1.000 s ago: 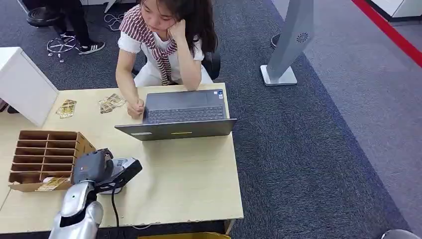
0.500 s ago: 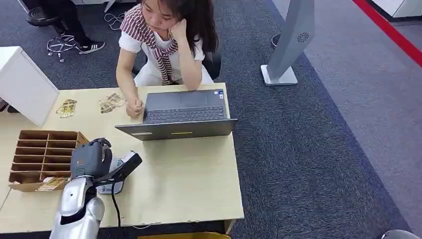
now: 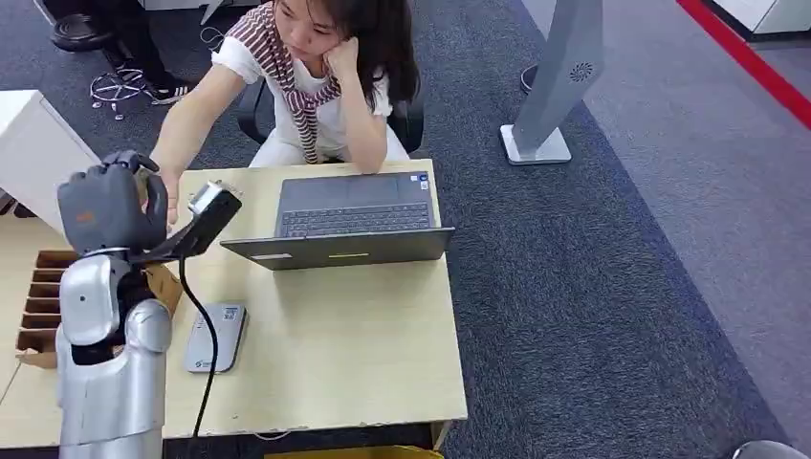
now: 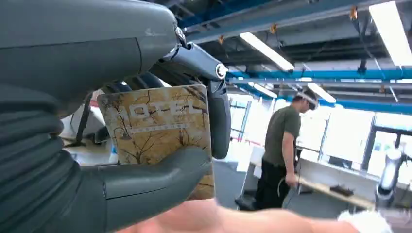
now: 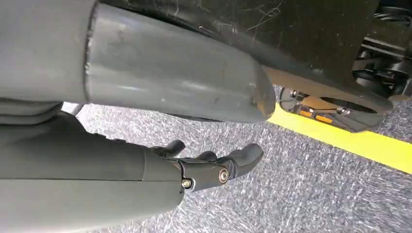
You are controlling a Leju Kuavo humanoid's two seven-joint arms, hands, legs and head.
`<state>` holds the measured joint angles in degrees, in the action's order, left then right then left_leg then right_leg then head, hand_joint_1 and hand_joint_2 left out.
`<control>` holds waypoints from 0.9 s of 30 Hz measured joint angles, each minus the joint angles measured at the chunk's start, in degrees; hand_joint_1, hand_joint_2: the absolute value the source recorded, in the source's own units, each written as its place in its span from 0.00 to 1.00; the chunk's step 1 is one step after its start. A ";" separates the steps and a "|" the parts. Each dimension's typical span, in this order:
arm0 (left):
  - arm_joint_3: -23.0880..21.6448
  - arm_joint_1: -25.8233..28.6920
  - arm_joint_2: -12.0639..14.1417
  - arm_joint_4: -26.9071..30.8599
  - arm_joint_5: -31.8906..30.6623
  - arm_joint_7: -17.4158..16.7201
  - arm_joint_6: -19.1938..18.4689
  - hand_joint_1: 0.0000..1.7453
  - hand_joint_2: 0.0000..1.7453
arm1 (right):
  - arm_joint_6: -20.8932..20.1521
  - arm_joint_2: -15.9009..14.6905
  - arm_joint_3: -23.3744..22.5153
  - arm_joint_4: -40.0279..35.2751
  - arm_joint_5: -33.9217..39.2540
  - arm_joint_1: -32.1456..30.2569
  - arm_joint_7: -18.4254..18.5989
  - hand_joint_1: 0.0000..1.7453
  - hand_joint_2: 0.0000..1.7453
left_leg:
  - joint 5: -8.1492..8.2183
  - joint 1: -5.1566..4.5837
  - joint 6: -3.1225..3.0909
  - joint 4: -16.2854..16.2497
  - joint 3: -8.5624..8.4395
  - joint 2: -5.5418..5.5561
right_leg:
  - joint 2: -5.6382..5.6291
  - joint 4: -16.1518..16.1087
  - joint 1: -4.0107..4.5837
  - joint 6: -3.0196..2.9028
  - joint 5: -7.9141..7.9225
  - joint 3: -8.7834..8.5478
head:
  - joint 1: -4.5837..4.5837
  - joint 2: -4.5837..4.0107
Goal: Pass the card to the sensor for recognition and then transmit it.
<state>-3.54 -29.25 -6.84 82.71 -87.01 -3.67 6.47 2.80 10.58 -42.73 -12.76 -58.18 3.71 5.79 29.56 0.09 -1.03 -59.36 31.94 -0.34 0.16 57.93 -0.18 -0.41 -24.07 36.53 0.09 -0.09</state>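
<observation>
Pale wooden table (image 3: pixel 363 335) fills lower left of the head view; open dark grey laptop (image 3: pixel 349 215) at its centre; brown cardboard compartment box (image 3: pixel 43 287) at left edge, partly behind the arm; grey flat card sensor lies on the table, lower left, well apart from the raised hand.

Seated person in a white top reaches an arm (image 3: pixel 196 120) toward upper left, their hand just beside the robot's left hand (image 3: pixel 110 206), which is raised at left of frame.

Left wrist view: gold-brown marbled hotel card (image 4: pixel 160 131) clamped between thick grey thumb (image 4: pixel 155 177) and dark fingers (image 4: pixel 218 116) behind it; card upright, centre-left of frame.

Right hand (image 5: pixel 214 162) hangs over grey carpet, fingers loosely curled, holding nothing.

Judgement: hand-over step; hold the card steady with its free edge toward the person; slacken the pinch only once their fingers have it; early release risks a drop onto the table.
</observation>
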 joint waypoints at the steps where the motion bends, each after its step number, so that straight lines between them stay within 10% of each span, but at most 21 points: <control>1: -0.57 -1.26 0.15 -0.02 0.00 -0.55 -0.15 1.00 1.00 | -0.07 0.00 -0.07 0.00 -0.20 0.01 -0.09 0.00 0.00 | 0.00 0.00 0.00 0.00 -0.01 0.00 | 0.00 0.00 0.00 0.00 0.00 0.00 | 0.00 0.02; 8: -3.01 -4.83 0.98 -0.22 0.00 -2.29 -0.87 1.00 1.00 | -0.42 0.00 -0.31 0.00 -0.77 0.09 -0.15 0.00 0.00 | 0.00 0.00 0.00 0.00 -0.01 -0.01 | -0.04 0.00 0.00 0.00 0.00 0.02 | -0.02 0.02; 9: -3.21 -5.21 1.09 -0.41 -0.02 -2.53 -1.02 0.07 1.00 | -0.42 0.02 -0.33 0.00 -0.77 0.12 -0.17 0.00 0.00 | 0.00 0.00 0.00 0.00 0.00 -0.01 | -0.04 0.00 0.00 0.00 0.00 0.02 | -0.02 0.00; 10: -3.34 -5.50 1.20 -0.55 -0.02 -2.71 -1.05 0.00 1.00 | -0.42 0.02 -0.35 0.00 -0.77 0.15 -0.15 0.00 0.00 | 0.00 0.00 0.00 0.00 0.00 -0.01 | -0.04 0.00 0.00 0.00 0.00 0.02 | -0.02 0.02; 27: -3.58 -6.21 1.88 -3.04 -0.02 -4.50 -1.48 0.00 1.00 | -0.50 0.31 -1.90 0.00 -1.77 0.22 -0.26 0.00 0.00 | 0.00 0.00 0.00 0.00 0.00 -0.01 | -0.04 0.00 0.00 0.00 0.00 0.02 | 0.00 0.02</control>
<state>-7.13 -35.45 -4.96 79.67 -87.03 -8.17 4.98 2.30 10.88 -44.63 -12.76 -59.95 3.94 5.53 29.56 0.08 -1.03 -59.36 31.94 -0.35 0.11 57.93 -0.18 -0.41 -24.08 36.55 0.09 -0.07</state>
